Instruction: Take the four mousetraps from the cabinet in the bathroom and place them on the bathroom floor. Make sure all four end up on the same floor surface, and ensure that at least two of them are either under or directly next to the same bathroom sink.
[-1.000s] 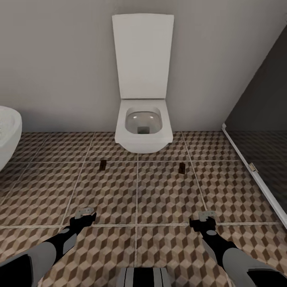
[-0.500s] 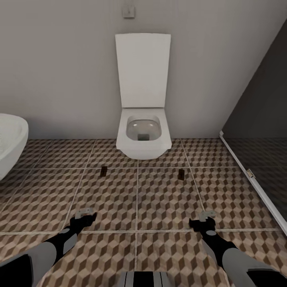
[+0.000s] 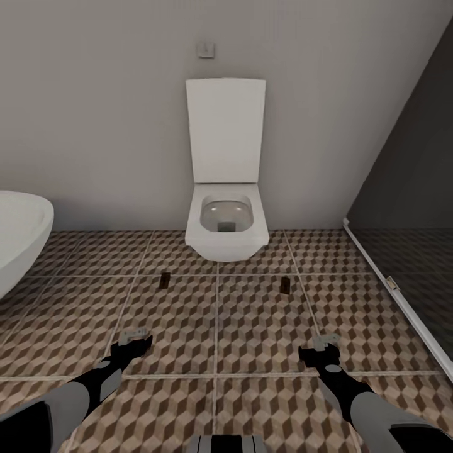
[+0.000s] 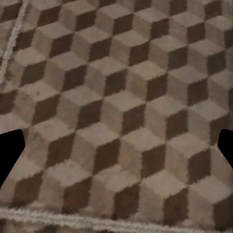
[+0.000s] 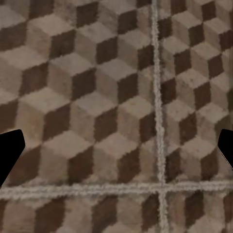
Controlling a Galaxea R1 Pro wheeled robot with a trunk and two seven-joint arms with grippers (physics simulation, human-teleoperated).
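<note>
My head camera has backed off and tilted up since a second ago: the toilet sits lower and smaller in frame and a wall plate above it has come into view; my arms hold the same spots low in frame. Grey wall [image 3: 94, 113] fills the upper half of the head view. The bathroom floor [image 3: 251, 327], cube-patterned tiles with pale grout, fills the lower half. Dark glass panel [image 3: 415, 207] with a white bottom rail runs down the right edge. White toilet [image 3: 226, 229], lid up, at centre against the wall. White curved sink edge [image 3: 19, 245] at middle left. Two mousetraps lie flat on the tiles, well apart, just in front of the toilet: one left of centre [image 3: 165, 280], one right of centre [image 3: 285, 284]; too small to make out detail. My left gripper [image 3: 135, 340] at lower left and my right gripper [image 3: 322, 348] at lower right both hang over bare tile, holding nothing; in each wrist view the dark fingertips [image 4: 9, 153] [image 5: 9, 153] sit at opposite frame edges, so both are spread wide. Small wall plate [image 3: 205, 50] at top centre.
</note>
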